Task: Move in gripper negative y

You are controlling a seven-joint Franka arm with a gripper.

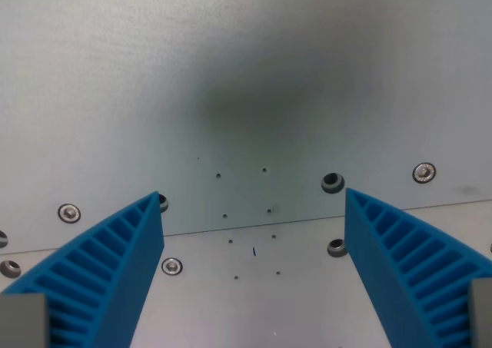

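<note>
A: What does the wrist view show?

B: The pincer with its two blue ribbed plastic fingers spread wide apart, one at the wrist view's left and one at the wrist view's right. Nothing sits between them.

A: And under it?

B: A pale grey metal surface, two plates meeting at a thin seam that runs across the picture. Round silver screw heads dot it, along with darker screw holes and a scatter of tiny pinholes near the centre. A soft dark shadow lies above those.

A: So what is there to take hold of?

B: Nothing. The task names no object; the thing to move is the pincer itself, hanging above the seam with its fingers apart. No grip point is needed.

A: How will it handle?

B: Unloaded, I judge, so it should travel freely. The ribbed fingers look somewhat flexible, and the plate is hard and flat. The only care is keeping height so the tips do not scrape the metal or catch a screw head.
</note>
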